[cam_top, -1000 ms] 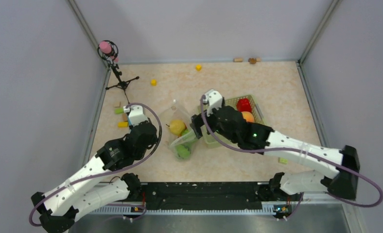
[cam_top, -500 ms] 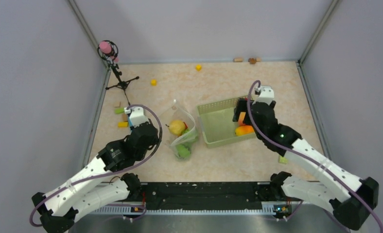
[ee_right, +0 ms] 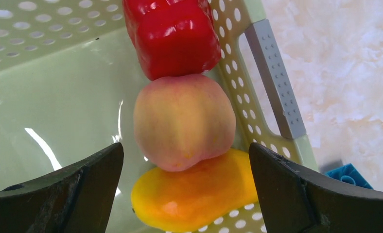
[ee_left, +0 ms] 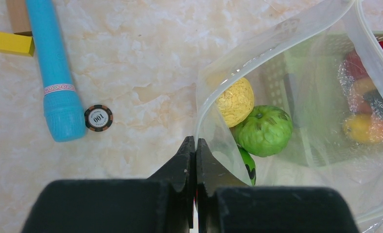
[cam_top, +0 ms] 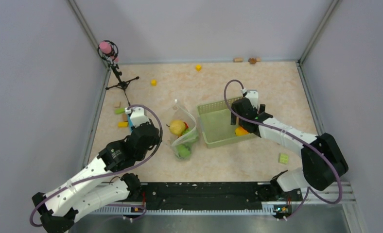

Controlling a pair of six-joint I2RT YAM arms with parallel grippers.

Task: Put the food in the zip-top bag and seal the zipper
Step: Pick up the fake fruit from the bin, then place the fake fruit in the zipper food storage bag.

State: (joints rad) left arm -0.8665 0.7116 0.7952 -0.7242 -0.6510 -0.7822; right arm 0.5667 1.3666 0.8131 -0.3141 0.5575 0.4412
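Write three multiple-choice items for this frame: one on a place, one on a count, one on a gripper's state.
1. Where is the peach? A in the green basket; B in the zip-top bag; C held in mid-air.
2. How many food pieces does the right wrist view show in the basket? A one; B three; C five.
3. The left gripper is: A wide open; B shut on the bag's edge; C shut on a block.
1 A: basket floor surrounds it. 2 B: red pepper, peach, mango. 3 B: jaws meet on the clear film.
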